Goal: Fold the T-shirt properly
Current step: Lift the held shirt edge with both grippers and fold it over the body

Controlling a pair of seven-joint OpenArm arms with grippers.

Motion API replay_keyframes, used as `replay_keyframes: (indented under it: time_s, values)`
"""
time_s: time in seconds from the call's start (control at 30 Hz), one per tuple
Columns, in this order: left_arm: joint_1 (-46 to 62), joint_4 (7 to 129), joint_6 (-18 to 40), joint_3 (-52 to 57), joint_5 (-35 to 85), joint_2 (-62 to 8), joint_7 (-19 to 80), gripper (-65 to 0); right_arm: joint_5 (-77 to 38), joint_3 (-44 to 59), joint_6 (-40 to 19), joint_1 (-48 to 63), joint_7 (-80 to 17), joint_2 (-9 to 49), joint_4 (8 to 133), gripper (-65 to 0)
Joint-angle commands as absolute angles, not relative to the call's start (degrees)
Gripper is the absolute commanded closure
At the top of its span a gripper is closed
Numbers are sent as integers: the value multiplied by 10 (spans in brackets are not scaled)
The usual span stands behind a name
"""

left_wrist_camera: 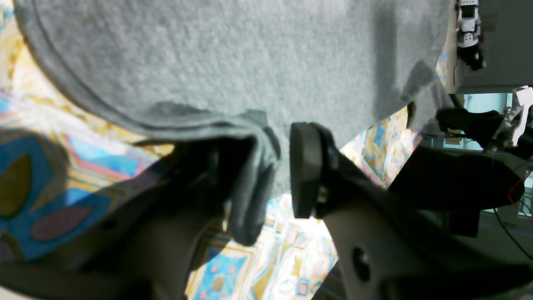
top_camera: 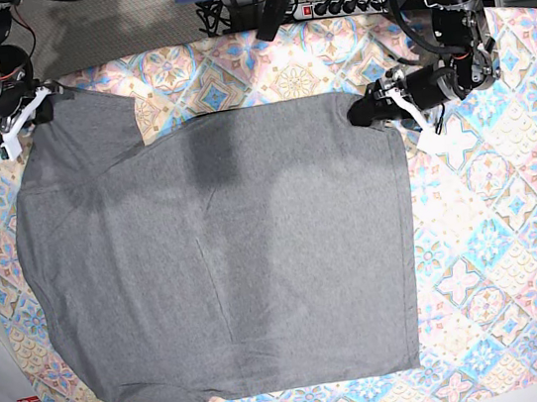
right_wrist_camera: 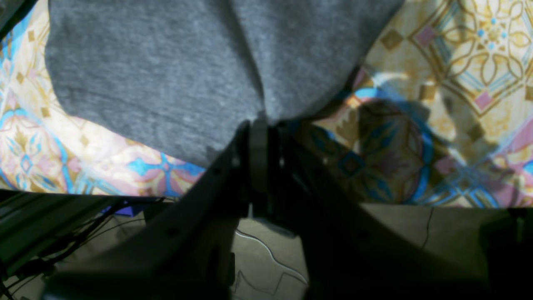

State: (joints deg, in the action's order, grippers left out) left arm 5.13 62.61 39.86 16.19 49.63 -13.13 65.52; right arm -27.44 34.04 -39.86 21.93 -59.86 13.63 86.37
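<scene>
T-shirt (top_camera: 218, 268): right claw (right_wrist_camera: 260, 125) clenched on shoulder end; left claw (left_wrist_camera: 272, 175) parted around corner. Risk: corner slips free.

A flat table covered with a colourful tile-patterned cloth (top_camera: 512, 227) in blue, gold and pink carries a large plain heather-grey short-sleeved T-shirt (top_camera: 228, 267), spread mostly flat across its middle and left, partly folded.

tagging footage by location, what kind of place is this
Probably a robotics lab bench: a tile-patterned cloth covers the table, a power strip and loose cables lie behind it, and a grey T-shirt is spread out.
</scene>
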Motion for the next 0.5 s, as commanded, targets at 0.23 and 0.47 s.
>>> replay_keyframes:
  time_s: [0.23, 0.47]
  values:
    - [58, 628, 393, 159, 470, -140, 681, 0, -280, 346, -400, 234, -592, 147, 946, -8]
    - [101, 710, 393, 110, 475, -161, 681, 0, -280, 347, -400, 246, -596, 146, 1004, -8]
